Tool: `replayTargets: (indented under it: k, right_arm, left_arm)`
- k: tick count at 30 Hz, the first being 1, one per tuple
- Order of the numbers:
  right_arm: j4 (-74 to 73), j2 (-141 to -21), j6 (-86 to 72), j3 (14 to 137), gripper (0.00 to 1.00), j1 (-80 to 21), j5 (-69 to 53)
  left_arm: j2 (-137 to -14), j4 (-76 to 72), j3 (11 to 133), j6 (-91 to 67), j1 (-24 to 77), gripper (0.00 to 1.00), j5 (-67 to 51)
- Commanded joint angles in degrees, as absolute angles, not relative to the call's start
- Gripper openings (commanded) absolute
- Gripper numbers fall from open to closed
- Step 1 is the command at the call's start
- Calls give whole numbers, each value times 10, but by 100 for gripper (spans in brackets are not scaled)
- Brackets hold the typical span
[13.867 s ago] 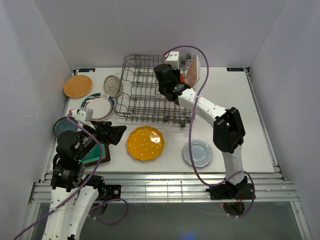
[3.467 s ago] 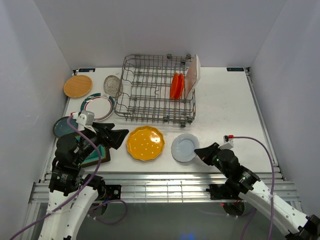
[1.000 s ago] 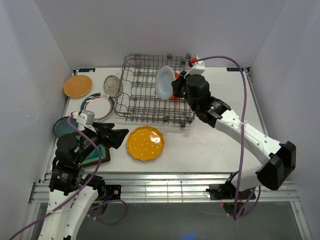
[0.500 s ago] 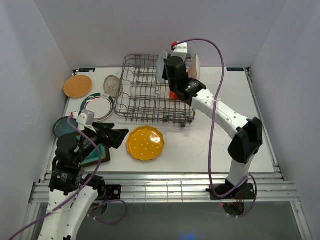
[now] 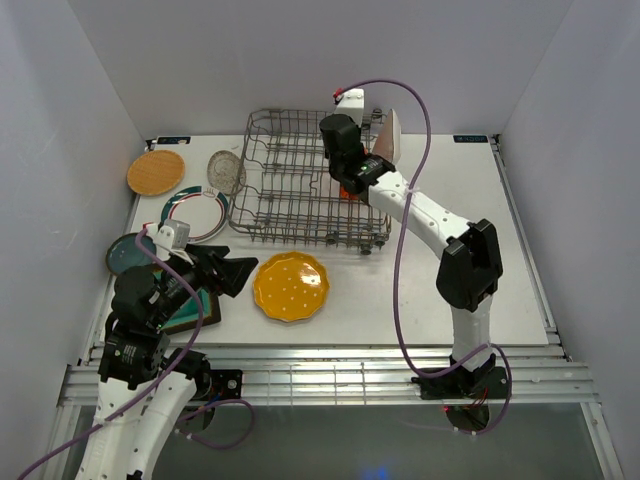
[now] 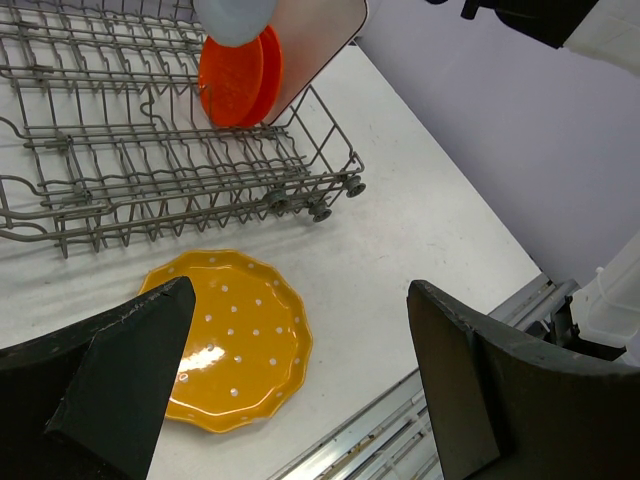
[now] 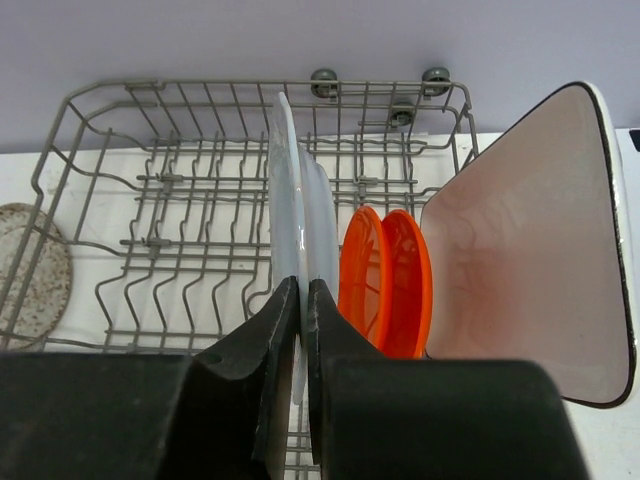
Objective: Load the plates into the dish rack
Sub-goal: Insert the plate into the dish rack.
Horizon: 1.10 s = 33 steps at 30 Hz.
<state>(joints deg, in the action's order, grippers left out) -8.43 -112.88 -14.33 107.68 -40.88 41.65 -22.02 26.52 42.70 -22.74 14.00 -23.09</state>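
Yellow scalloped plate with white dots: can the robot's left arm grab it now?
Probably yes. The left gripper is wide open and empty, pointing at the yellow scalloped plate, which lies flat on the table just ahead, nothing between them.

On the tabletop (image 5: 450,220), a scalloped plate (image 5: 290,286) lies before the rack (image 5: 290,190). At the rack's right end two round plates stand, a rectangular plate (image 7: 530,240) leaning right of them, a fourth plate (image 7: 288,200) upright in the right end effector (image 7: 302,300) just left.
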Motion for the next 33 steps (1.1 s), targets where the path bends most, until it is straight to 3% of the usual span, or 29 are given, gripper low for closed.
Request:
replayTargets:
  k: [1, 33]
  right_arm:
    - [-10, -1100, -137, 1050, 8, -407, 454]
    - [1, -1223, -87, 1126, 8, -406, 484]
  left_arm:
    - [-224, 259, 425, -225, 142, 98, -228]
    - [-220, 260, 425, -226, 141, 98, -223]
